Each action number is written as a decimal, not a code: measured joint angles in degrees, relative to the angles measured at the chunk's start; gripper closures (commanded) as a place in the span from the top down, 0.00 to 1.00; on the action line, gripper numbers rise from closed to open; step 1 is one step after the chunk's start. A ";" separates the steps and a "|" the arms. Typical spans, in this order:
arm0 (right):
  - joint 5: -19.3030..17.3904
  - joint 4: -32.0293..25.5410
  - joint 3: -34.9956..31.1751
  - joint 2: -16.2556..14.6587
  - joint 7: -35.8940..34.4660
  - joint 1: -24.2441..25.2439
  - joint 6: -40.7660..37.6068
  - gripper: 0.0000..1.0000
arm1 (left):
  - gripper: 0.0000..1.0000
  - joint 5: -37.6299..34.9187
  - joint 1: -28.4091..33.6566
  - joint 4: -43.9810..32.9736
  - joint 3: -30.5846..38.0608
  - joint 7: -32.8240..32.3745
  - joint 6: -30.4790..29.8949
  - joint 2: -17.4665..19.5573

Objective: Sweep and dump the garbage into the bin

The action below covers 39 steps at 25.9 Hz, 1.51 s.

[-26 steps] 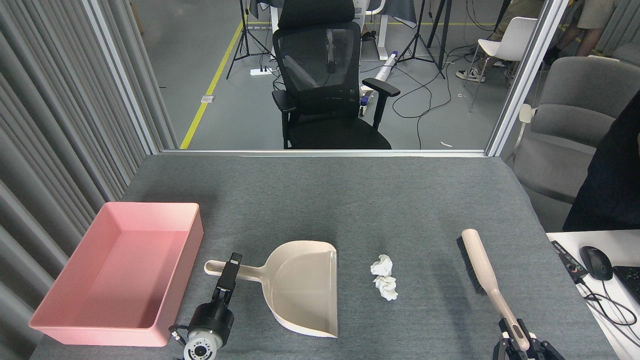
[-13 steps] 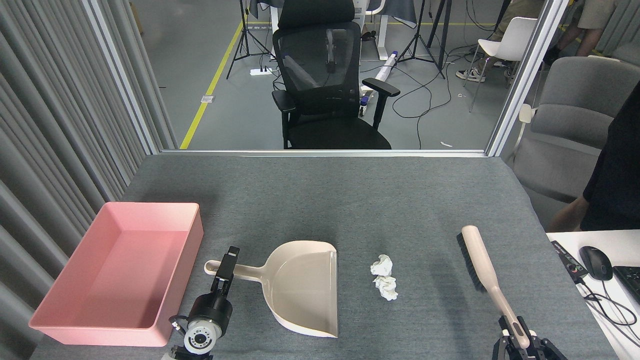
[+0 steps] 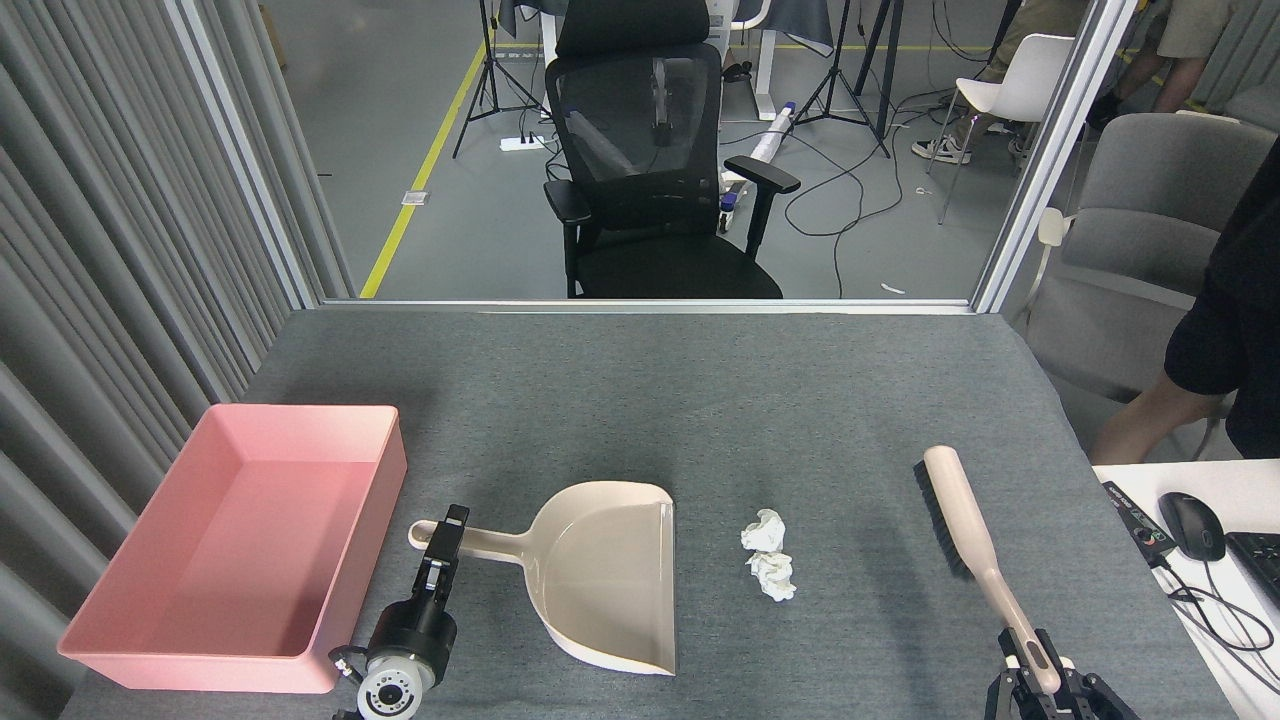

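Observation:
Two crumpled white wads of garbage (image 3: 768, 553) lie together on the grey table, just right of the beige dustpan (image 3: 605, 575). The dustpan's open mouth faces them. The pink bin (image 3: 372, 520) stands at the left with nothing visible inside. My left gripper (image 3: 443, 532) hovers over the end of the dustpan's handle; it looks dark and narrow, so its state is unclear. At the bottom right, my right gripper (image 3: 1034, 664) is shut on the handle of the beige brush (image 3: 958, 510), which points away from me with its black bristles facing left, toward the garbage.
A person's bare leg and dark shorts show at the right edge, beside a white desk with a mouse (image 3: 1190, 524). A black office chair (image 3: 650, 170) stands beyond the table's far edge. Grey slatted wall panels run along the left.
My left gripper has slid left and back along the dustpan handle toward its end. The brush has barely moved. The person at the right has moved, the bare leg now showing.

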 measured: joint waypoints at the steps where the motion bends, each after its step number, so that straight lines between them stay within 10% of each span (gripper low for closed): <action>1: 0.00 -0.01 0.00 0.00 0.00 0.00 0.00 0.16 | 0.65 0.00 0.10 -0.02 0.01 0.00 -0.05 -0.01; 28: -0.02 -0.37 0.02 0.08 -0.01 -0.02 0.08 0.18 | 0.18 0.00 0.78 0.52 3.71 -4.42 -4.59 -1.72; 39: 0.04 0.13 2.68 0.08 -0.31 -0.05 0.30 0.18 | 0.18 -0.54 0.67 1.71 5.80 -5.86 -9.96 -2.34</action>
